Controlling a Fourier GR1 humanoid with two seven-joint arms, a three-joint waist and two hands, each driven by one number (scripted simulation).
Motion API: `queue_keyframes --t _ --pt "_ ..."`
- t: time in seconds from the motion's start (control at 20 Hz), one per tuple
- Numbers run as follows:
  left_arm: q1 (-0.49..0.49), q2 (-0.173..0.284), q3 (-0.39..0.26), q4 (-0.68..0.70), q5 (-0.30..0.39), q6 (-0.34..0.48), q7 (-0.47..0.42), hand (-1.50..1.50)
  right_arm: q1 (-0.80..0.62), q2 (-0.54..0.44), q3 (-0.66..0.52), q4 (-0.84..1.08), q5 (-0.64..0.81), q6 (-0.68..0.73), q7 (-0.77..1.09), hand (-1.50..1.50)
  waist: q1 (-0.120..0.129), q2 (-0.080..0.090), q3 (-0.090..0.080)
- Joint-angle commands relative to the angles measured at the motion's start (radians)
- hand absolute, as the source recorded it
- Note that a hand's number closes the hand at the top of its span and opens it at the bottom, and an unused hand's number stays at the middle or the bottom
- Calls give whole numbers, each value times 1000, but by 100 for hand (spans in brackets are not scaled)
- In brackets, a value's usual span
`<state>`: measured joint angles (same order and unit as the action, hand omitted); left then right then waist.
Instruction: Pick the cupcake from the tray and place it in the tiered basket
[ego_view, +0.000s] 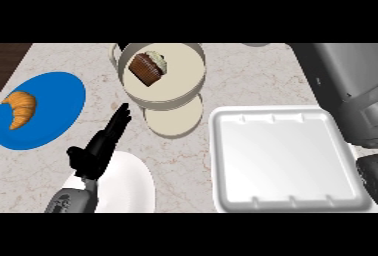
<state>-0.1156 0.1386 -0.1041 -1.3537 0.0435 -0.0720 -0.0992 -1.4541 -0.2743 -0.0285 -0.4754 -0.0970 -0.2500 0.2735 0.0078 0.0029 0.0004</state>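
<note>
At the near left you have the left hand (100, 145), black, fingers straight and together, pointing far and touching nothing. Under its grey forearm lies a smooth white plate (136, 187). At the near right, the white tray (288, 157) is a rounded rectangle with a raised rim and small notches along its near and far edges; its glossy floor is bare. The right hand (369, 172) shows only as a dark sliver at the right edge past the tray; you cannot tell how its fingers stand. The counter (184, 165) is pale marble with thin veins. At mid left, a round blue plate (40, 110) carries a golden, curved croissant (21, 107). At far centre stands the cream tiered basket (173, 97), two round levels. The cupcake (148, 67) lies tipped on its side in the upper level, brown ridged base, pale frosting.
</note>
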Motion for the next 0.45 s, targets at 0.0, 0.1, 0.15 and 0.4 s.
queue_keyframes --t 0.0,0.1,0.15,0.4 --pt "-23 -1 14 6 8 1 18 0 97 -139 -90 -25 -63 84 -105 -150 -7 3 1" --pt "16 0 14 -1 3 2 -6 0 152 -174 -112 -36 -79 119 -135 -150 -6 0 0" --pt "3 -14 -12 -36 -10 14 39 0 179 -222 -134 -26 -96 168 -157 -150 -5 1 1" --pt "10 -6 10 8 5 -14 -8 0 253 -389 -171 45 -113 395 -227 -150 6 7 1"
